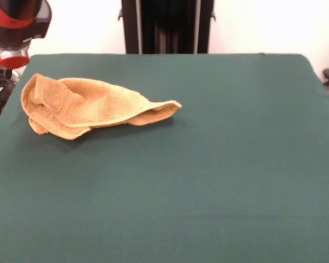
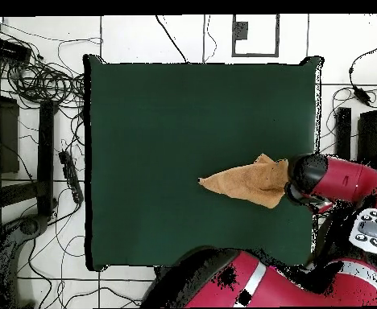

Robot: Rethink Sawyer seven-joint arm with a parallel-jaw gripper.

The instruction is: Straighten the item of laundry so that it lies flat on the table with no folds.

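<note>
The towel (image 1: 88, 107) lies bunched near one side edge of the table (image 1: 208, 175), long axis pointing inward. The end effector (image 2: 304, 179) sits at its wide end; it holds nothing, but whether it is open or closed cannot be told.

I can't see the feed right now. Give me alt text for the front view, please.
A crumpled orange-tan towel lies folded over itself on the green table, near its left edge, one corner tapering to a point on the right. The red and black arm's end hangs at the top left corner, above and clear of the towel.
</note>
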